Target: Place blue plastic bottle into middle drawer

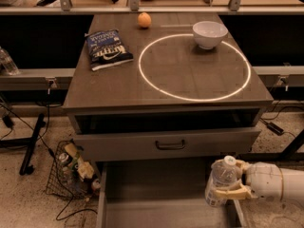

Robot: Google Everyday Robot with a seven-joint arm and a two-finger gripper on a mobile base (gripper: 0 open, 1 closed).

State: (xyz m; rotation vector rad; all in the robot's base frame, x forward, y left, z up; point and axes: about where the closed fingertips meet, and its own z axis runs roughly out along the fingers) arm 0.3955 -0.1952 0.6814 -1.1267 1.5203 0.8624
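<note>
The blue plastic bottle [218, 183], clear with a white screw cap, stands upright in my gripper [224, 180]. The gripper's cream fingers [227, 193] are shut around the bottle's body, reaching in from the right. The bottle hangs low over the right side of the open middle drawer [156, 196], a grey metal drawer with a flat floor, pulled out at the bottom of the view. The bottle's base sits at about the drawer's right wall; I cannot tell whether it touches the floor.
A grey drawer front with a black handle [170, 145] juts out above the open drawer. The table top holds a blue chip bag [108, 49], an orange [144, 20] and a white bowl [209, 33]. A wire basket of litter [73, 171] stands on the floor at the left.
</note>
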